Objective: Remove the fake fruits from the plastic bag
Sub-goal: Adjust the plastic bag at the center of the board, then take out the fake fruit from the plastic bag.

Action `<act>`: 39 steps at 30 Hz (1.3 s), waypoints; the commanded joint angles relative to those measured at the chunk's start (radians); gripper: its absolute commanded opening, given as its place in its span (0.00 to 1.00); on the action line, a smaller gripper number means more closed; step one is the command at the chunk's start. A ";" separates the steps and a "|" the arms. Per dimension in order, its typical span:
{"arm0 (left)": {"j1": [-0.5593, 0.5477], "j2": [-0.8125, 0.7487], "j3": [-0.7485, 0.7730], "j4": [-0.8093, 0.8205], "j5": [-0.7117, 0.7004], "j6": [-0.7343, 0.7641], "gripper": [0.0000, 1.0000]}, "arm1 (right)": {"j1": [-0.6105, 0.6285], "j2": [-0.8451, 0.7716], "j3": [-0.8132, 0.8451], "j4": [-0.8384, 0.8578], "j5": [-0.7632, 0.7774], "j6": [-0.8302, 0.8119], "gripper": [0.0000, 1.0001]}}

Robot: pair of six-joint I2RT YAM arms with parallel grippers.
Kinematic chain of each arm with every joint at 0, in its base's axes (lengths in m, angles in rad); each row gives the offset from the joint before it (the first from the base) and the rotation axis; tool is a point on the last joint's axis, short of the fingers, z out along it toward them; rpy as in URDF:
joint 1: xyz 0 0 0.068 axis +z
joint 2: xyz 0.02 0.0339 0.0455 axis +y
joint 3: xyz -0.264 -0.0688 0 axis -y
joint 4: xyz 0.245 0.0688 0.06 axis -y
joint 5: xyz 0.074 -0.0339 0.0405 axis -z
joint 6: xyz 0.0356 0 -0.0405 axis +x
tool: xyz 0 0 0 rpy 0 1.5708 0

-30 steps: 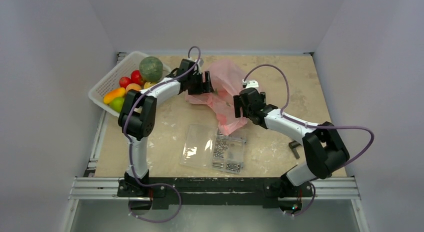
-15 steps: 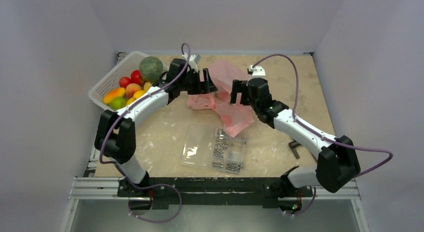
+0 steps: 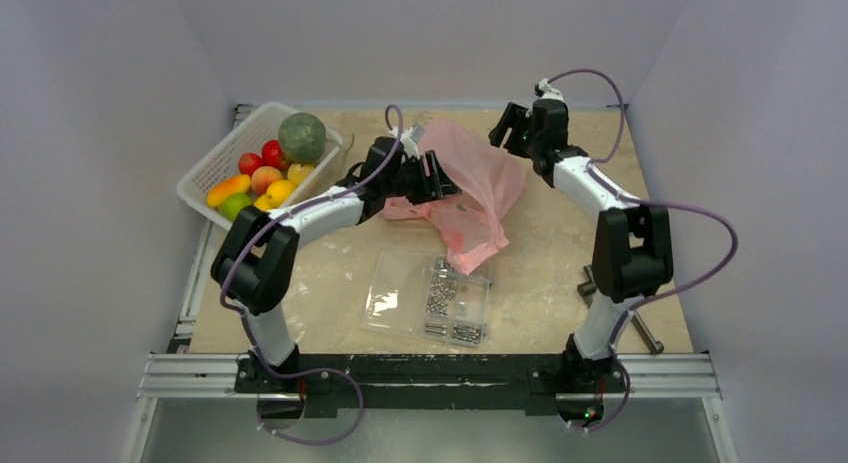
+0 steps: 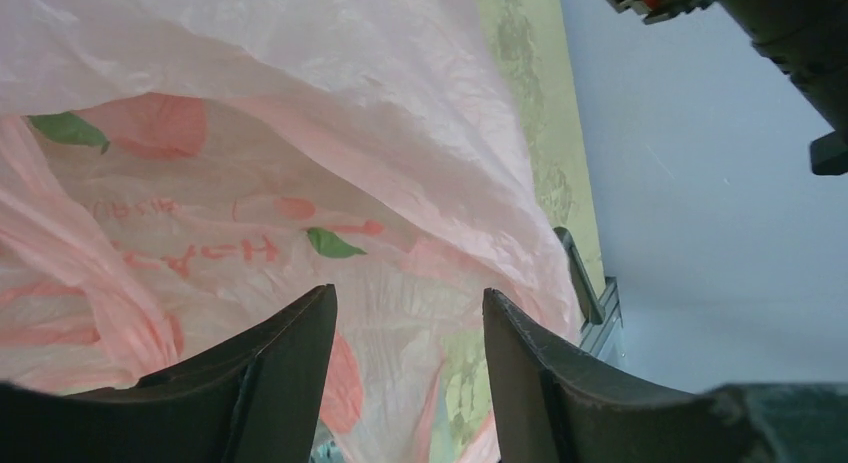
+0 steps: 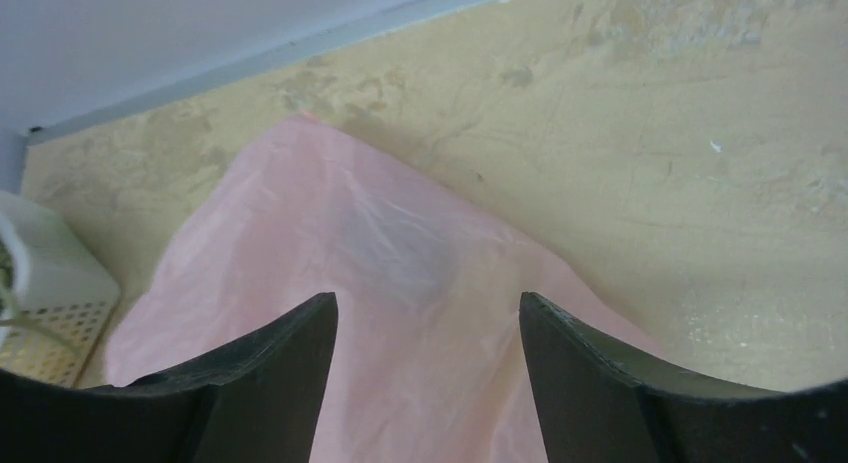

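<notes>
Top external: basket [image 3: 222,157] holds fake fruits [image 3: 266,175].

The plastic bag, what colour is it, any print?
The plastic bag is translucent pink with red shapes, green leaves and red lettering; the left wrist view shows it best.

A crinkled translucent pink plastic bag [image 3: 472,195] is spread mid-table; a grey-green plastic melon [image 3: 302,137] and small red, yellow and orange plastic fruits [image 3: 258,175] are heaped in a white mesh basket [image 3: 235,135].
</notes>
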 commanded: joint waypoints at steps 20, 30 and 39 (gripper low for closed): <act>-0.020 0.425 0.330 0.028 -0.107 -0.240 0.52 | -0.097 0.326 0.010 0.191 -0.518 0.152 0.46; -0.031 0.503 0.502 -0.179 -0.214 -0.101 0.74 | -0.098 0.329 -0.034 0.271 -0.602 0.222 0.35; -0.035 0.574 0.531 -0.088 -0.136 -0.145 0.49 | -0.095 0.343 -0.048 0.352 -0.643 0.336 0.26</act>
